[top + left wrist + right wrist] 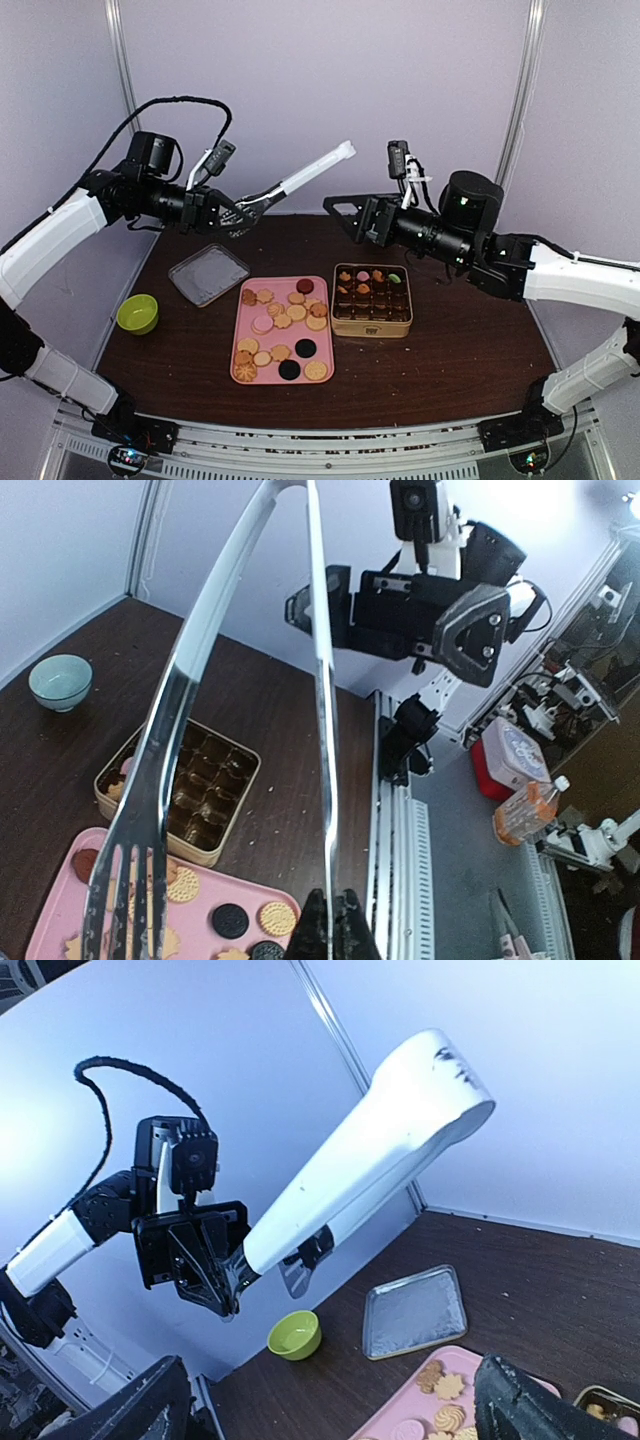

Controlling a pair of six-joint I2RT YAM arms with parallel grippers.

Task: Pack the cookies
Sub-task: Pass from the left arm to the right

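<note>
Standing here, I see the left gripper (243, 213) in the upper left of the overhead view, clenched on one end of a pair of long white-and-silver metal tongs (310, 170). Their white end juts toward the upper middle of the frame. The right gripper (338, 215) hangs just right of centre with its jaws spread wide and nothing between them.

Most of the small flat tan cookies (297, 313) (a few are black, one dark red) lie on a pink rectangular plastic tray (238, 345) in the lower centre of the dark brown wooden table (460, 340). Just right of it stands a gold square tin (370, 327) split into compartments, with several more cookies in its upper two rows.

A silver rectangular metal lid (208, 273) lies left of the tray, with a small lime-green bowl (137, 313) further left.
</note>
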